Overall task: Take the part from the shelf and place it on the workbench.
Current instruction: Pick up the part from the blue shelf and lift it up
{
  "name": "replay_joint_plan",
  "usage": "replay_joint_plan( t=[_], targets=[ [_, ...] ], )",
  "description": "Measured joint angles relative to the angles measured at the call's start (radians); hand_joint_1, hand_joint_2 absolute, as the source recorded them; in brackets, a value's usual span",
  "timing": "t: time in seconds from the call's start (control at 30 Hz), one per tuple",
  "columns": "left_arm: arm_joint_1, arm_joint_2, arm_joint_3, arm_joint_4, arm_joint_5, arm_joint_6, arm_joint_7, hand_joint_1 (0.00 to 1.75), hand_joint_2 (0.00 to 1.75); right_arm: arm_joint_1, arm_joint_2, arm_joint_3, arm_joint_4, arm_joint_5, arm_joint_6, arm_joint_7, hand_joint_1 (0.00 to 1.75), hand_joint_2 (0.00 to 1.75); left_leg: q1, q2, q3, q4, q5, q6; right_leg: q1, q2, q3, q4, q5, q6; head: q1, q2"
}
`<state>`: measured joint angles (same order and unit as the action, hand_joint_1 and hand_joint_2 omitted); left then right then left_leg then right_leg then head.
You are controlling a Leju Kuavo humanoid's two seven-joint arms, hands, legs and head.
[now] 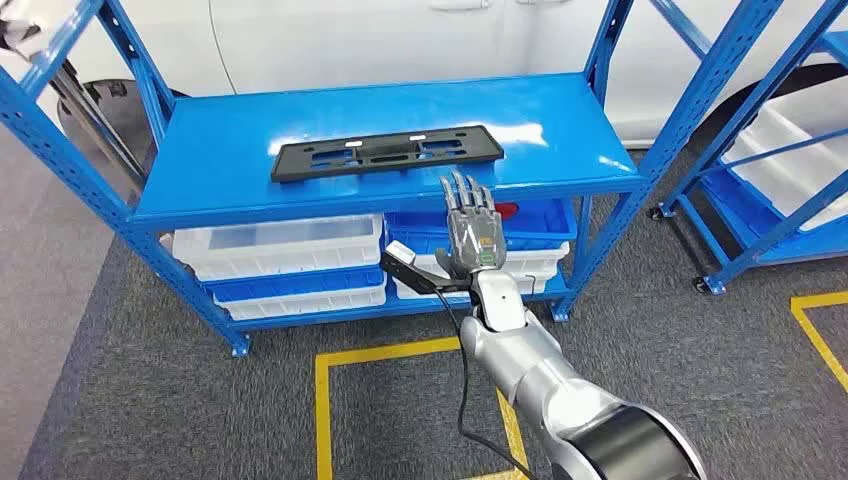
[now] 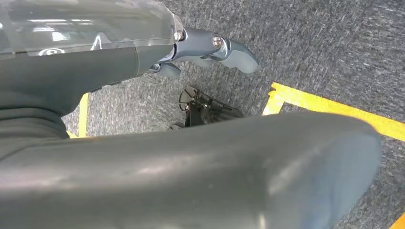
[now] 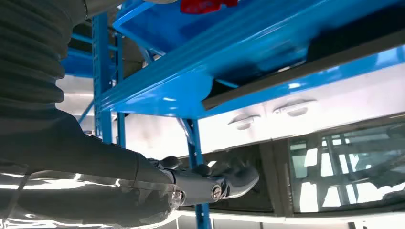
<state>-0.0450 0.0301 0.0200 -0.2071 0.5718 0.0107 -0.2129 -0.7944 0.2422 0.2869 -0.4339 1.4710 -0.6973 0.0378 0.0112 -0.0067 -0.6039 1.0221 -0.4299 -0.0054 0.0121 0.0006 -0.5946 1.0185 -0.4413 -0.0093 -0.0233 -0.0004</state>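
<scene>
Right hand (image 1: pixel 470 232), fingers spread and empty, reaches toward the black part (image 1: pixel 386 153) lying ungrasped just beyond it on the blue shelf (image 1: pixel 200 150).

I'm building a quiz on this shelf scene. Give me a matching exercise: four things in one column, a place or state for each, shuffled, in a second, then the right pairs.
Things:
1. black part
2. right robot hand
3. white bins
4. yellow tape

Places or states:
A. on the lower shelf level, under the top board
B. marked on the grey carpet in front of the shelf
C. lying flat on the blue top shelf
D. raised in front of the shelf edge, fingers spread, holding nothing

Pairs: 1-C, 2-D, 3-A, 4-B
</scene>
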Motion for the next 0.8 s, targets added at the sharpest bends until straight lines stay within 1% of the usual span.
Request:
replay_joint_plan(
  t=[0.07, 0.1, 0.13, 0.17, 0.2, 0.23, 0.27, 0.3, 0.33, 0.4, 0.43, 0.47, 0.53, 0.6, 0.63, 0.67, 0.73, 0.77, 0.8],
  targets=[
    [0.000, 0.000, 0.000, 0.000, 0.000, 0.000, 0.000, 0.00, 0.00, -0.001, 0.000, 0.000, 0.000, 0.000, 0.000, 0.000, 0.00, 1.75, 0.002, 0.000, 0.001, -0.003, 0.002, 0.005, -0.001, 0.000, 0.000, 0.003, -0.003, 0.006, 0.000, 0.000],
    [0.001, -0.001, 0.001, 0.000, 0.000, -0.001, 0.000, 0.00, 0.00, -0.002, 0.000, -0.001, 0.001, 0.000, 0.000, 0.000, 0.00, 1.75, 0.003, 0.000, 0.002, -0.005, 0.004, 0.010, -0.003, 0.000, -0.005, 0.015, -0.014, 0.012, 0.000, 0.000],
    [0.000, -0.001, 0.001, 0.000, -0.001, -0.002, 0.000, 0.00, 0.00, -0.004, 0.000, -0.003, 0.001, 0.000, 0.000, 0.000, 0.00, 1.75, 0.005, 0.001, 0.002, -0.008, 0.006, 0.015, -0.005, 0.000, -0.018, 0.045, -0.034, 0.018, 0.000, 0.000],
    [0.000, -0.001, 0.002, 0.000, -0.001, -0.005, 0.000, 0.00, 0.00, -0.005, 0.000, -0.005, 0.002, 0.000, 0.000, 0.000, 0.00, 1.75, 0.007, 0.001, 0.002, -0.009, 0.007, 0.018, -0.009, 0.000, -0.041, 0.095, -0.063, 0.025, 0.000, 0.000],
    [0.000, -0.001, 0.002, 0.000, -0.002, -0.007, -0.001, 0.00, 0.00, -0.004, 0.000, -0.006, 0.003, 0.000, 0.000, 0.000, 0.00, 1.75, 0.007, 0.001, 0.001, -0.009, 0.008, 0.020, -0.012, 0.000, -0.072, 0.161, -0.095, 0.031, 0.000, 0.000],
    [0.000, 0.000, 0.002, 0.000, -0.003, -0.010, -0.001, 0.00, 0.00, -0.003, 0.000, -0.008, 0.005, 0.000, 0.000, 0.000, 0.00, 1.75, 0.008, 0.001, 0.000, -0.009, 0.008, 0.021, -0.015, 0.000, -0.103, 0.226, -0.121, 0.035, 0.000, 0.000],
    [0.001, 0.000, 0.002, 0.000, -0.003, -0.012, -0.001, 0.00, 0.00, 0.000, -0.001, -0.009, 0.007, 0.000, 0.000, 0.000, 0.00, 1.75, 0.008, 0.001, 0.000, -0.009, 0.008, 0.021, -0.019, 0.000, -0.126, 0.272, -0.133, 0.038, 0.000, 0.000],
    [0.001, -0.001, 0.002, 0.000, -0.005, -0.012, -0.002, 0.00, 0.00, 0.002, -0.001, -0.010, 0.009, 0.000, 0.000, 0.000, 0.00, 1.75, 0.008, 0.001, 0.000, -0.008, 0.007, 0.021, -0.021, 0.000, -0.133, 0.283, -0.126, 0.039, 0.000, 0.000],
    [0.002, -0.001, 0.002, 0.000, -0.006, -0.012, -0.002, 0.00, 0.00, 0.003, -0.001, -0.010, 0.010, 0.000, 0.000, 0.000, 0.00, 1.75, 0.008, 0.001, 0.000, -0.008, 0.007, 0.020, -0.023, 0.000, -0.120, 0.254, -0.102, 0.038, 0.000, 0.000],
    [0.002, -0.002, 0.002, 0.000, -0.008, -0.010, -0.002, 0.00, 0.00, 0.002, -0.002, -0.010, 0.010, 0.000, 0.000, 0.000, 0.00, 1.75, 0.008, 0.001, 0.003, -0.007, 0.006, 0.016, -0.025, 0.000, -0.053, 0.113, -0.034, 0.033, 0.000, 0.000],
    [0.001, -0.002, 0.002, 0.000, -0.008, -0.008, -0.001, 0.00, 0.00, 0.001, -0.002, -0.010, 0.009, 0.000, 0.000, 0.000, 0.00, 1.75, 0.007, 0.000, 0.003, -0.007, 0.006, 0.012, -0.022, 0.000, -0.024, 0.052, -0.012, 0.028, 0.000, 0.000],
    [0.001, -0.003, 0.002, 0.000, -0.008, -0.006, 0.000, 0.00, 0.00, 0.001, -0.002, -0.011, 0.009, 0.000, 0.000, 0.000, 0.00, 1.75, 0.006, 0.000, 0.003, -0.007, 0.006, 0.006, -0.020, 0.001, -0.006, 0.013, 0.000, 0.024, 0.000, 0.000],
    [0.000, -0.003, 0.002, 0.000, -0.006, -0.002, 0.002, 0.00, 0.00, 0.001, -0.002, -0.011, 0.009, 0.000, 0.000, 0.001, 0.00, 1.75, 0.005, 0.000, 0.004, -0.010, 0.007, -0.007, -0.013, 0.002, -0.003, 0.001, 0.001, 0.014, 0.000, 0.000],
    [0.000, -0.002, 0.003, 0.000, -0.005, 0.001, 0.005, 0.00, 0.00, 0.000, -0.001, -0.012, 0.009, 0.000, -0.001, 0.001, 0.00, 1.75, 0.008, 0.001, 0.002, -0.007, 0.002, -0.018, -0.015, 0.002, 0.000, -0.007, 0.007, 0.000, 0.000, 0.000],
    [-0.001, -0.002, 0.003, 0.000, -0.004, 0.002, 0.007, 0.00, 0.00, -0.002, -0.001, -0.012, 0.009, 0.000, -0.001, 0.001, 0.00, 1.75, 0.009, 0.001, -0.008, 0.017, -0.015, -0.021, -0.016, 0.001, 0.002, -0.012, 0.010, -0.007, 0.000, 0.000],
    [-0.001, -0.002, 0.003, 0.000, -0.003, 0.001, 0.008, 0.00, 0.00, -0.003, 0.000, -0.012, 0.009, 0.000, -0.001, 0.001, 0.00, 1.75, 0.010, 0.002, -0.029, 0.064, -0.043, -0.023, -0.018, 0.000, 0.004, -0.016, 0.012, -0.013, 0.000, 0.000],
    [0.000, -0.002, 0.003, 0.000, -0.001, 0.001, 0.009, 0.00, 0.00, -0.003, 0.000, -0.013, 0.010, 0.000, 0.000, 0.001, 0.00, 1.75, 0.010, 0.002, -0.092, 0.204, -0.110, -0.026, -0.013, -0.001, 0.003, -0.016, 0.012, -0.020, 0.000, 0.000],
    [0.000, -0.002, 0.003, 0.000, 0.000, 0.000, 0.009, 0.00, 0.00, -0.001, 0.000, -0.013, 0.012, 0.000, 0.000, 0.001, 0.00, 1.75, 0.010, 0.002, -0.118, 0.260, -0.129, -0.027, -0.010, -0.001, 0.003, -0.016, 0.012, -0.021, 0.000, 0.000],
    [0.001, -0.002, 0.004, 0.000, 0.000, 0.000, 0.009, 0.00, 0.00, 0.000, 0.000, -0.014, 0.013, 0.000, 0.000, 0.001, 0.00, 1.75, 0.010, 0.002, -0.132, 0.288, -0.132, -0.027, -0.007, -0.001, 0.003, -0.015, 0.012, -0.022, 0.000, 0.000]
  ],
)
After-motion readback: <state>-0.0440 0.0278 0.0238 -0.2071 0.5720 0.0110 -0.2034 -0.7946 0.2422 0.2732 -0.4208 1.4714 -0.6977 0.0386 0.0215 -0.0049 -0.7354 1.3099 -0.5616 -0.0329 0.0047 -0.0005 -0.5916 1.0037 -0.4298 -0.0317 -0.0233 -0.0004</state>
